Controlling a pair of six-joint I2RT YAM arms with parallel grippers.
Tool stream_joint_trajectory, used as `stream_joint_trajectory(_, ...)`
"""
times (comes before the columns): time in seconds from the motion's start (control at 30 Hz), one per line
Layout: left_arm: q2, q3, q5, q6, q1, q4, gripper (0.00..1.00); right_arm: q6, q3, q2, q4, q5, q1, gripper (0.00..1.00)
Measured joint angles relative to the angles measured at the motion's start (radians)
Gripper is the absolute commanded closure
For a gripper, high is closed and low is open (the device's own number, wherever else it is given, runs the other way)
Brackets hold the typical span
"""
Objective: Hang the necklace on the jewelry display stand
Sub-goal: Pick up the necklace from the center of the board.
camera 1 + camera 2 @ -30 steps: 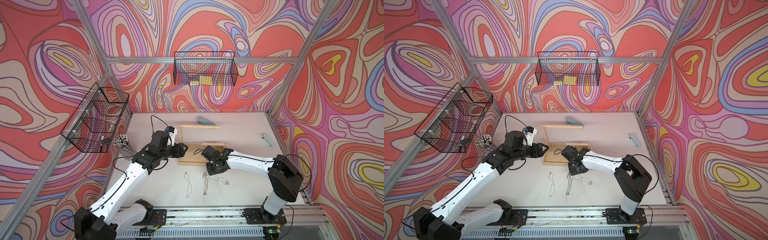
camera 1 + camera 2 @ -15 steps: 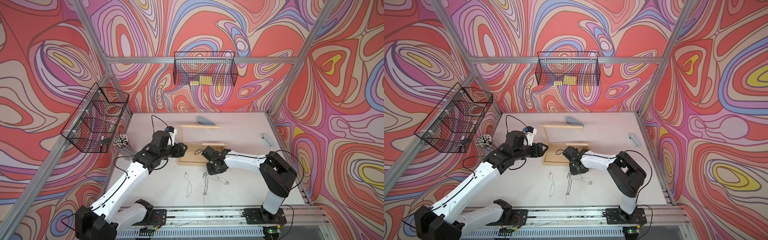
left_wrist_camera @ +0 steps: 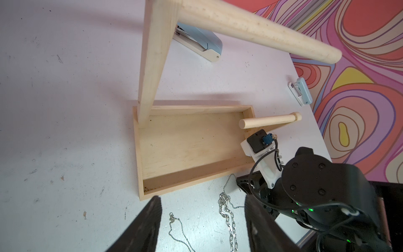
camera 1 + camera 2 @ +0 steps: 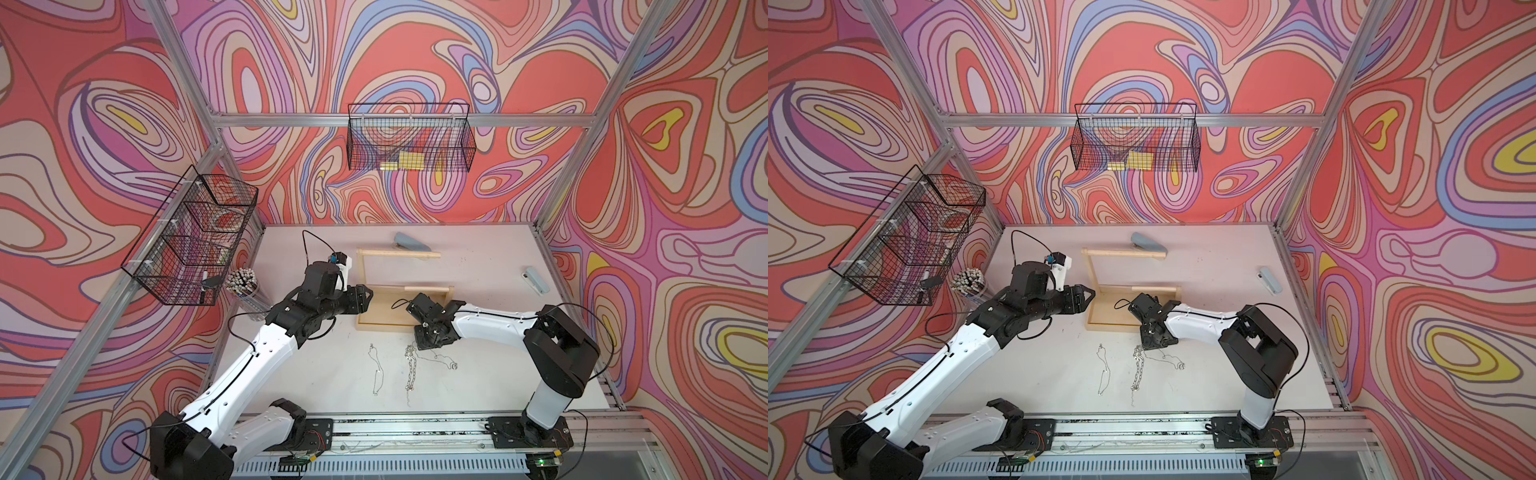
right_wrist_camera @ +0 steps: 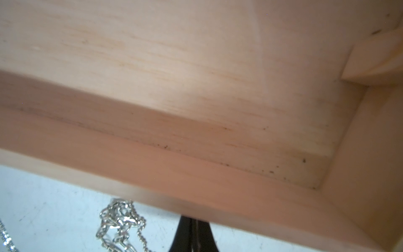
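- The right hand is cut off by the right wrist view's edge; whether the chain necklace is pinched cannot be told.
- The jewelry display stand is seen blurred there.

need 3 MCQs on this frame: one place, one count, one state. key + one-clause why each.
1. Where is the chunky chain?
A. in the stand's tray
B. over the top bar
C. flat on the table

2. How many staplers are on the table?
A. one
B. two
C. four

3. The left gripper is:
A. open and empty
B. shut on a chain
C. clamped on a bar

Key:
1 C: it lies on the table, just in front of the stand.
2 B: one beyond the stand, one by the table's right edge.
3 A: its jaws stand apart with nothing between them.
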State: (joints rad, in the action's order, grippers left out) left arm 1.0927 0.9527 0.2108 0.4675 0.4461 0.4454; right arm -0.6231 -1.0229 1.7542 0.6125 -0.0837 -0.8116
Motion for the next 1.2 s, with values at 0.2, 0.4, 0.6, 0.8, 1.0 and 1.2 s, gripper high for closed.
stream_joint_trajectory(0.2, 0.0, 0.0, -0.022, 0.005, 0.0, 0.0, 0.38, 0.004, -0.006, -0.011, 0.057, 0.006, 0.0, 1.0)
stream_joint_trajectory(0.4, 0.0, 0.0, -0.037, 0.015, 0.0, 0.0, 0.41, 0.014, -0.089, -0.042, 0.166, 0.002, -0.001, 1.0)
stream_joint_trajectory(0.6, 0.001, 0.0, -0.006, 0.014, 0.0, -0.008, 0.51, 0.032, -0.188, -0.124, 0.23, -0.024, -0.001, 1.0)
stream_joint_trajectory(0.8, 0.012, -0.01, 0.086, 0.014, 0.0, -0.054, 0.51, 0.054, -0.294, -0.131, 0.317, -0.043, -0.001, 1.0)
stream_joint_trajectory(1.0, 0.025, -0.005, 0.18, -0.01, 0.028, -0.078, 0.52, 0.078, -0.386, -0.164, 0.38, -0.072, -0.001, 1.0)
stream_joint_trajectory(1.2, 0.058, 0.039, 0.228, -0.053, 0.09, -0.08, 0.52, 0.096, -0.442, -0.198, 0.428, -0.097, -0.001, 1.0)
